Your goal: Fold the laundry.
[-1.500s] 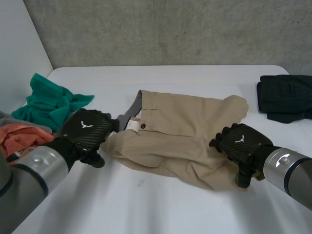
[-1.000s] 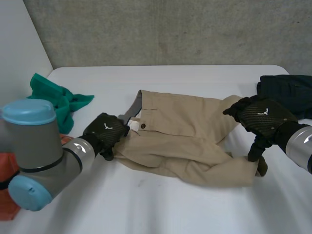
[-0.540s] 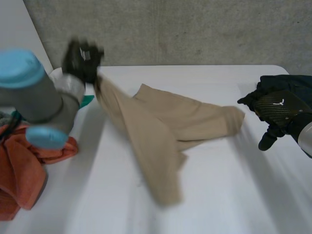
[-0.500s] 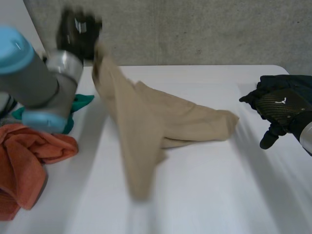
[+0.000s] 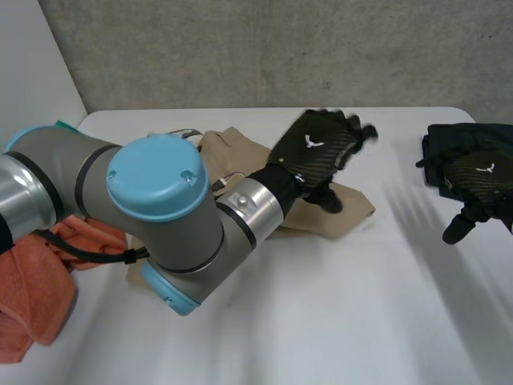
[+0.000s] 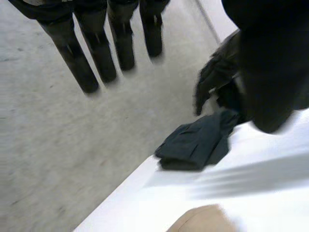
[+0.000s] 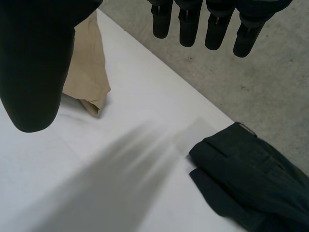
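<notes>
— How many pieces of laundry do you count on the table?
— Three that I can be sure of: one tan pair of trousers, one dark garment, folded, and one orange towel.
— Just one table?
— One, white, with one grey wall behind it.
— And the robot?
— Two black hands: one left hand and one right hand. Two arms as well, though the right one barely comes in at the edge.
— Any of those blue caps?
— Three, all on the left arm: one large cap on top, one lower cap beneath it and one partly seen at the left edge.
</notes>
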Robot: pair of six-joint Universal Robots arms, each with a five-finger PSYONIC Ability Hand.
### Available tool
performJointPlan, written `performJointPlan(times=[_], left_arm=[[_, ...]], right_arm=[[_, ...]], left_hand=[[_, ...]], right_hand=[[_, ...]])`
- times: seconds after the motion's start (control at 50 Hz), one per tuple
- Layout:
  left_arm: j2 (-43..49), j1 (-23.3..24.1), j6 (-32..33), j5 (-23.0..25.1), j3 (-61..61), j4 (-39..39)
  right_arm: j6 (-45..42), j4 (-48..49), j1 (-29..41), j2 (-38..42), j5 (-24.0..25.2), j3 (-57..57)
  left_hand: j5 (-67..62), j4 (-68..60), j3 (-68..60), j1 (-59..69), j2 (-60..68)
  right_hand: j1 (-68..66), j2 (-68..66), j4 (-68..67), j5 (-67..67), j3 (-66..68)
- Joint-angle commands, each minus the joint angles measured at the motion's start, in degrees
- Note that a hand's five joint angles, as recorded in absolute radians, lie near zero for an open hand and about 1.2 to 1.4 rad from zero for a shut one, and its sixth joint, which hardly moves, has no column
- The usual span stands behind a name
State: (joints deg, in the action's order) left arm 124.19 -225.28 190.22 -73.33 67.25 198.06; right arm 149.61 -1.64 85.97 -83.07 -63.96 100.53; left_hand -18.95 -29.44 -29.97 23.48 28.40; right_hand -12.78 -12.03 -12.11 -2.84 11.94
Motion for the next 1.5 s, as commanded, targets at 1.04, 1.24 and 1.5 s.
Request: performJointPlan(times=[1.04,1.24,1.5], left_arm=[[23.58,-36.38,22.75,0.05,-33.93,-4.47],[5.46,-26.10,2.45,4.77,-29.20,0.48],[-0.98,-5.28,-2.40,14.26,3.91,4.43]], right_arm=[[-3.45,2.44,5.08,10.03,-5.12,0.28],[-2.66,2.44,5.00,8.63,-5.03,0.37],[-1.69,3.66,0.87,6.78,-3.89,0.46]], left_hand=[[-51.05,-50.56,-50.03,56.52,51.60],[-51.05,-50.56,-50.03,56.52,51.60],[-51.05,-50.56,-50.03,56.52,51.60]], right_hand=[[2.78,2.03,2.11,2.84,-1.94],[2.78,2.03,2.11,2.84,-1.94],[2.78,2.03,2.11,2.84,-1.94]])
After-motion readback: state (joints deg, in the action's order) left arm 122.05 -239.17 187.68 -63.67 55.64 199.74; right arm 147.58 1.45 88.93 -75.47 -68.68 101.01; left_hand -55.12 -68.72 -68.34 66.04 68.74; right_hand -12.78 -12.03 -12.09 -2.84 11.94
